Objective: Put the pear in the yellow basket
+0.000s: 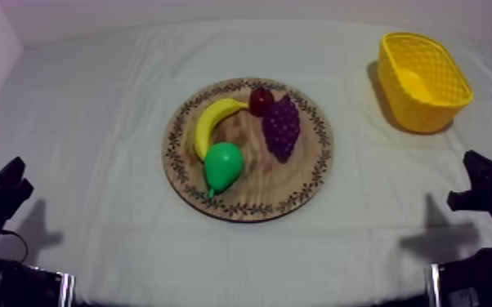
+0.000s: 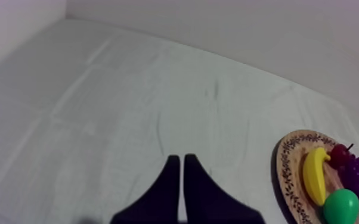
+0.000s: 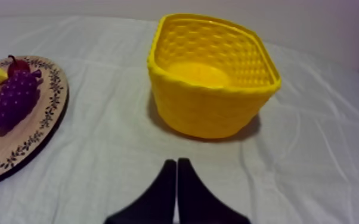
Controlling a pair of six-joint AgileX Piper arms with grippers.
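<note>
Top view: the green pear (image 1: pixel 223 166) lies at the 7 o'clock side of the wooden board (image 1: pixel 298 192), touching the banana (image 1: pixel 214 122). The yellow basket (image 1: pixel 423 80) stands well apart at 2 o'clock on the worktop (image 1: pixel 94 98).

Left wrist view: the left pincer (image 2: pixel 182 158) is clenched on nothing.

Right wrist view: the right pincer (image 3: pixel 176 161) is likewise clenched and empty, with the basket at 12 o'clock.

The pear looks light, stiff and slick, and its wide belly seems the surest hold. No writing is legible.
</note>
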